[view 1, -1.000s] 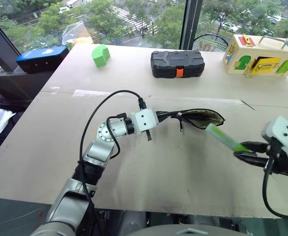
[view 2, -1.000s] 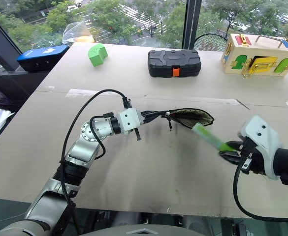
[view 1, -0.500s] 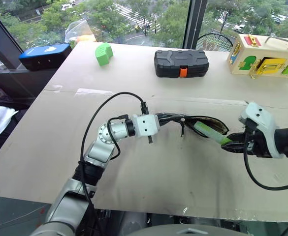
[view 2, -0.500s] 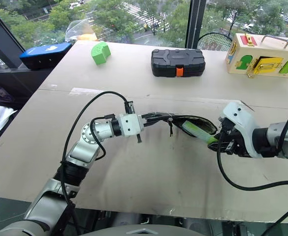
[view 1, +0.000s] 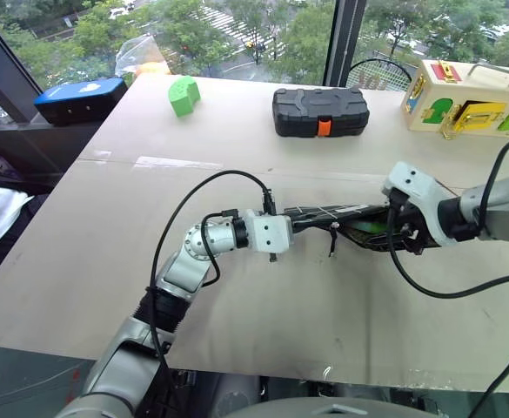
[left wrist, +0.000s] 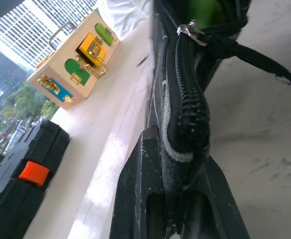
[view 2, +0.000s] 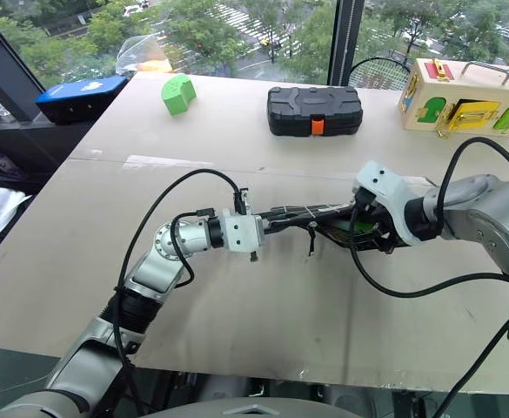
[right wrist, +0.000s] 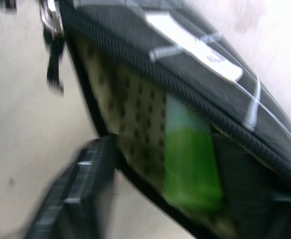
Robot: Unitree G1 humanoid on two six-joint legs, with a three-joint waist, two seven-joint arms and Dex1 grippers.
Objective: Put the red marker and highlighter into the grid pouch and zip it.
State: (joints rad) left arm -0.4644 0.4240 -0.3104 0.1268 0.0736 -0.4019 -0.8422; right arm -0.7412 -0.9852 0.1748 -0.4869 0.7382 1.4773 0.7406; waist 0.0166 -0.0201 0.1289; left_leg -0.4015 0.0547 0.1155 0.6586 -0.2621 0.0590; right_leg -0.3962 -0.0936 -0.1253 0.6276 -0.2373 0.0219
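Highlighter (right wrist: 191, 169) sits half-hidden inside grid pouch (right wrist: 195, 45), end cut off.

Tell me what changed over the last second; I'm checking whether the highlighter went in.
The right gripper carried the highlighter leftward into the open grid pouch and opened, letting it go inside. The left gripper stayed shut on the pouch's end; the pouch stays unzipped.

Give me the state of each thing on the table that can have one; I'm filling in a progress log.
grid pouch: unzipped, mouth open, one end pinched by the left claw
highlighter: inside the pouch mouth
left claw: shut on the pouch
right claw: open at the pouch mouth, fingers either side of the highlighter
black hard case: closed, orange latch shut
wooden latch box: yellow door ajar, green doors shut
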